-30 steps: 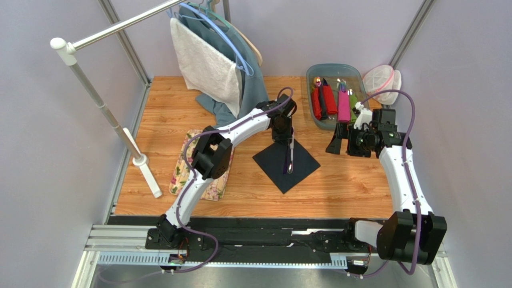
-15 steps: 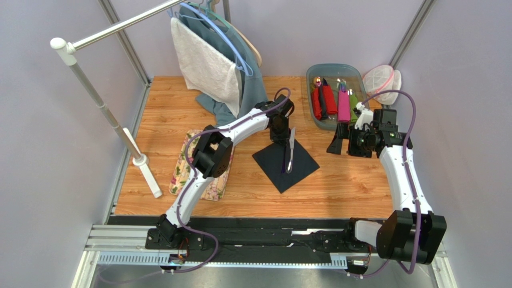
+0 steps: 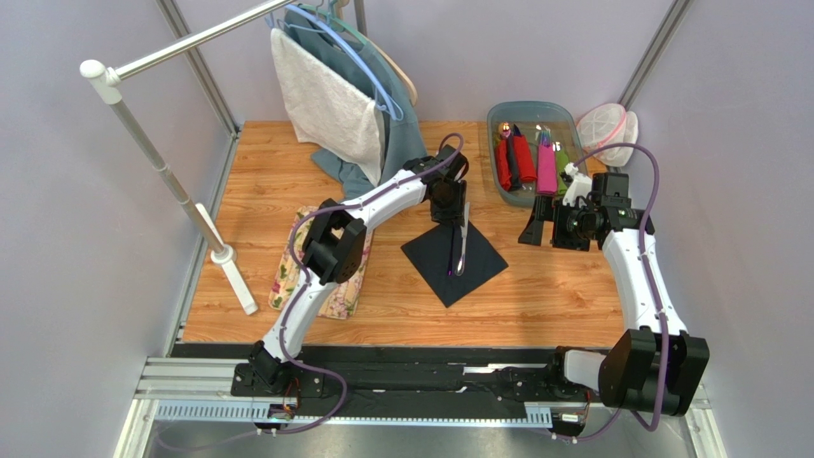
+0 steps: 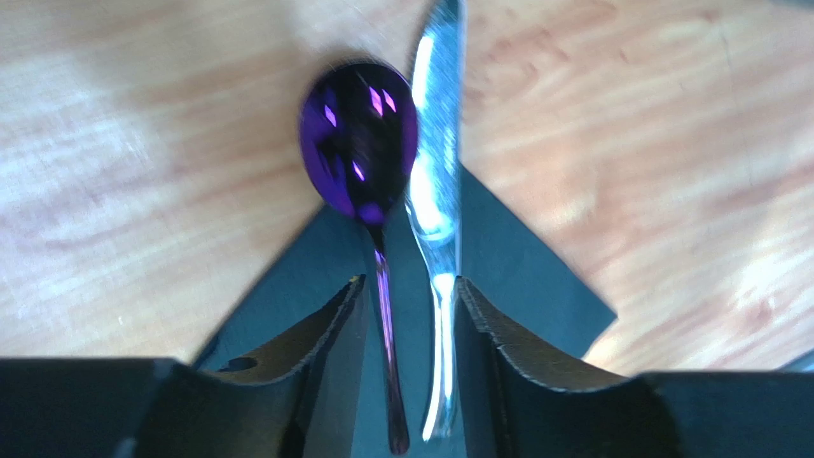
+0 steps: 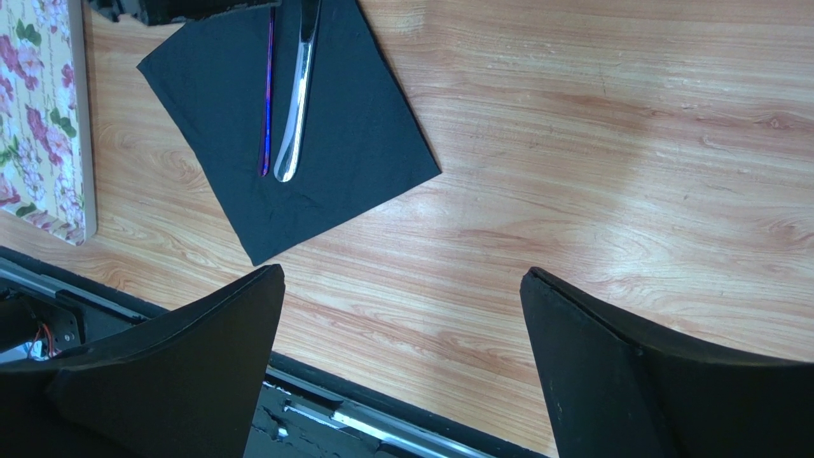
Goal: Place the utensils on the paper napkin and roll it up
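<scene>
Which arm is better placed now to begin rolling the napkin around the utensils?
Left, probably. The left gripper is right over the napkin, its fingers flanking the spoon and silver utensil lying there. The right gripper hangs open over the table, beside the napkin.

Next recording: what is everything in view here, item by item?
table: one, wooden.
napkin: one, black, table centre.
spoon: one, purple, on napkin, bowl overhanging a corner.
silver utensil: one, beside spoon.
floral mat: one, left of napkin.
tub: one, grey-blue, far right.
rolls: several, red, pink, green, in tub.
mesh item: one, white, beside tub.
rack: one, white, far left, holding towel and teal garment.
left gripper: jaws open, astride both handles.
right gripper: jaws open, over table right of napkin.
</scene>
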You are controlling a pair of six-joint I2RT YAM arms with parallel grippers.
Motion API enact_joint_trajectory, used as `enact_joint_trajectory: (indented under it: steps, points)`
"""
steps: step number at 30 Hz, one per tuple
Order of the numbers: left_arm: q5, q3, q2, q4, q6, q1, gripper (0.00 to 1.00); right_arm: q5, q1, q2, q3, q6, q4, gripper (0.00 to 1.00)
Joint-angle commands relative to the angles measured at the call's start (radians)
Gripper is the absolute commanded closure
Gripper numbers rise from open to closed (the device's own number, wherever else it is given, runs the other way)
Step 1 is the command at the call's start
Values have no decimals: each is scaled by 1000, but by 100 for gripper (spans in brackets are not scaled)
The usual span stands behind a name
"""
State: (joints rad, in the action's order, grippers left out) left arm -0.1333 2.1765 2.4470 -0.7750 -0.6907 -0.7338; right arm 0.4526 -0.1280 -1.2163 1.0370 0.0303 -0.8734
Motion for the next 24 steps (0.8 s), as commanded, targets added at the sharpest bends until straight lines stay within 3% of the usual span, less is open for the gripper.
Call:
enact_joint_trajectory:
  steps: [1, 9, 14, 17, 19, 24]
  points:
    - [10, -91, -198, 52, 111, -52, 49, 32, -7, -6, 31, 6, 34, 0]
    - [118, -583, -568, 296, 439, -193, 15, 75, -9, -22, 29, -1, 53, 0]
    - [64, -831, -795, 427, 667, -220, 1, 129, -7, -31, 11, -6, 66, 0]
    - [-66, -998, -916, 494, 865, -220, 2, 164, -5, -45, 0, -6, 73, 0]
    - [-164, -1112, -986, 549, 956, -222, 8, 187, -5, -57, -2, -4, 71, 0]
    - [-307, -1259, -1007, 646, 1197, -242, 39, 209, -5, -97, 1, -4, 73, 0]
